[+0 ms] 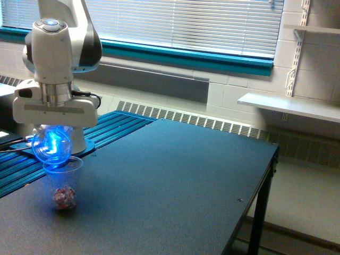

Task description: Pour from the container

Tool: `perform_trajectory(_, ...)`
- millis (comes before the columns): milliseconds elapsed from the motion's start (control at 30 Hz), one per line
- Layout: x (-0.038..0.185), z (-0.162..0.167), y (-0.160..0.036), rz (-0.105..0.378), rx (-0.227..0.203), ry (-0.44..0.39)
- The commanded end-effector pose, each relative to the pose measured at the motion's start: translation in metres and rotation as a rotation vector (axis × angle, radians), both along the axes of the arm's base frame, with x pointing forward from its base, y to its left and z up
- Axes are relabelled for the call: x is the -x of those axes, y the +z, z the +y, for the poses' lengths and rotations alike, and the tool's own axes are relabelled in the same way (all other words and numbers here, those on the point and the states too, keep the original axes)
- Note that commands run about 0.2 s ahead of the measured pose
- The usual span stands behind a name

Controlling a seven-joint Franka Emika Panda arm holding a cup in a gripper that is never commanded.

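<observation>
1. The white Panda arm [56,48] stands at the exterior view's left, its wrist pointing down over the near-left part of the dark table [175,180]; the flat white gripper [52,133] body sits crosswise beneath the wrist.
2. The gripper has hold of the container [51,146] — a clear tumbler lit bright blue from within or behind; it is tipped well over, its round mouth turned toward the camera and downward; the fingers themselves are lost in the glow, so how wide they stand cannot be read beyond their being closed onto the tumbler.
3. Directly under it, at 6 o'clock from the container, stands a second clear cup [64,183] upright on the table; the tumbler's lower edge is touching or just above that cup's rim, and I cannot tell which.
4. At the bottom of the standing cup lies a small heap of reddish-brown bits [64,197]; whether anything remains in the tilted tumbler cannot be told through the blue light.
5. At 9 o'clock from the cups a teal ribbed panel [114,127] runs back along the table's edge; the arm's round base [79,144] rests on it, with cables [13,144] trailing off to the exterior view's left.
6. Behind, at 12 o'clock — a window with closed blinds [186,21] over a teal sill, a baseboard heater [202,123] below it; at 2 o'clock from the cups, white wall shelves [289,106].
</observation>
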State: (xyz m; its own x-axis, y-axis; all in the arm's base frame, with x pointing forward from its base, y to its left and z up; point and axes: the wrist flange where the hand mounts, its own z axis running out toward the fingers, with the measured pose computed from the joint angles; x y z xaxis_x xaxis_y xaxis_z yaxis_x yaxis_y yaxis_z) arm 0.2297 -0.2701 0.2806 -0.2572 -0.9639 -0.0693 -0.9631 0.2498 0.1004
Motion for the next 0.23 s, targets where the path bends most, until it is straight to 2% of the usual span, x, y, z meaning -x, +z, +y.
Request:
perform_trajectory(33,-0.0138,0.0015,0.0118,-0.029,0.031,0.011)
perform_trajectory(233,-0.0179,0.0022,0.0146,-0.033,0.042,0.013)
